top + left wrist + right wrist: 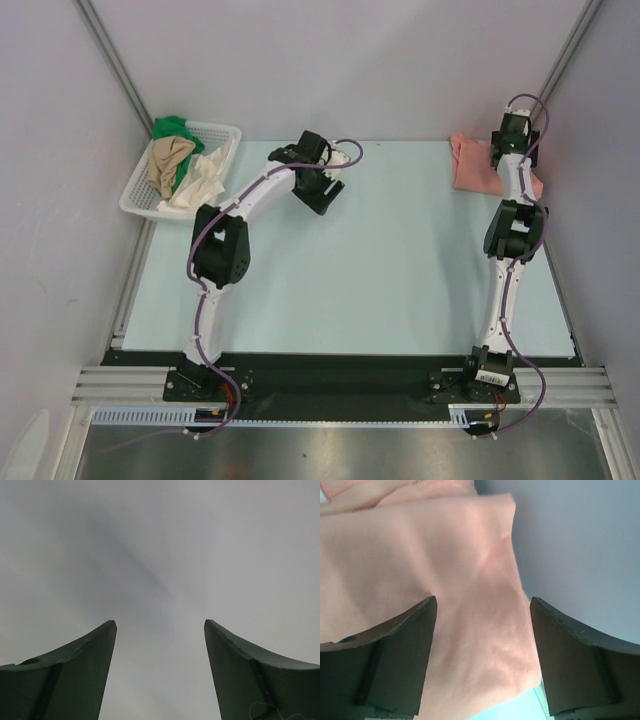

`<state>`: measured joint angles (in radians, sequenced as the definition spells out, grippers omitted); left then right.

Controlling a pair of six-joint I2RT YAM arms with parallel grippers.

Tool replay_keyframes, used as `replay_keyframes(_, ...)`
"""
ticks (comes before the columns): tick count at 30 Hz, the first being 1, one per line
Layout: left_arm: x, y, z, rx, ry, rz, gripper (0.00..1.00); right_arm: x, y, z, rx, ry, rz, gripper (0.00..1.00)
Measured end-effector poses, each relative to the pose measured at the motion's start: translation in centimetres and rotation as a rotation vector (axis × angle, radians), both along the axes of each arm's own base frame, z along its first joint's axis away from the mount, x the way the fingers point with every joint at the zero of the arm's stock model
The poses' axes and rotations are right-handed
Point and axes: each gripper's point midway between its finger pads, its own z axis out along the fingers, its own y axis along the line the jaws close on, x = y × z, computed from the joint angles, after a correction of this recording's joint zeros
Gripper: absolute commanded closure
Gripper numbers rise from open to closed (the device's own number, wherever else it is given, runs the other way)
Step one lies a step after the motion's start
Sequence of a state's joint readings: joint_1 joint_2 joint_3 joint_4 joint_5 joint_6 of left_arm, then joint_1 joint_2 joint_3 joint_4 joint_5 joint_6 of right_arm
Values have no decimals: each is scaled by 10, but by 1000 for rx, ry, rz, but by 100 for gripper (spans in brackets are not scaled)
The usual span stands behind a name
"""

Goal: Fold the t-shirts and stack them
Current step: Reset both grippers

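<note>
left gripper [160,626] – jaws spread, nothing held | right gripper [482,602] – jaws spread over salmon-pink t-shirt [467,168], laid at far-right bench [380,260] corner | green t-shirt [172,127], tan t-shirt [168,160], cream t-shirt [205,176] heaped in basket [138,205]

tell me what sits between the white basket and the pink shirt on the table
In the top view, only the left gripper hangs over that stretch; otherwise bare table runs from the basket to the salmon-pink shirt.

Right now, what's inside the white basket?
Three crumpled pieces: a green shirt at the far end, a tan shirt in the middle, a cream shirt along the right side. The basket floor and anything beneath them is covered.
</note>
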<state>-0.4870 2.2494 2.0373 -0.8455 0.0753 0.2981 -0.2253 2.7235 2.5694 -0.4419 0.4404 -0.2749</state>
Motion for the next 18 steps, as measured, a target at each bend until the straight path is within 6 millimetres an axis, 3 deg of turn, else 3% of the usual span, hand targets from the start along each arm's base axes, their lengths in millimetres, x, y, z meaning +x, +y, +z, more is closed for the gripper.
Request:
replay_keyframes(3, 0, 0, 4, -3, -8, 1, 19, -5, 7, 2, 19, 13, -1, 14)
replay_keyframes(4, 1, 0, 7, -5, -13, 2, 18, -7, 11, 4, 27, 18, 3, 8)
replay_keyframes(7, 2, -1, 18, -20, -35, 6, 15, -12, 31, 20, 74, 15, 29, 0)
replay_keyframes(11, 8, -3, 44, -68, -93, 37, 6, -23, 84, 52, 166, -1, 108, 0)
replay_keyframes(14, 17, -6, 68, -131, -138, 65, 0, -44, 129, 71, 199, 2, 142, 0)
replay_keyframes(18, 28, -1, 96, -217, -194, 99, 0, -87, 185, 70, 157, 85, 156, 0)
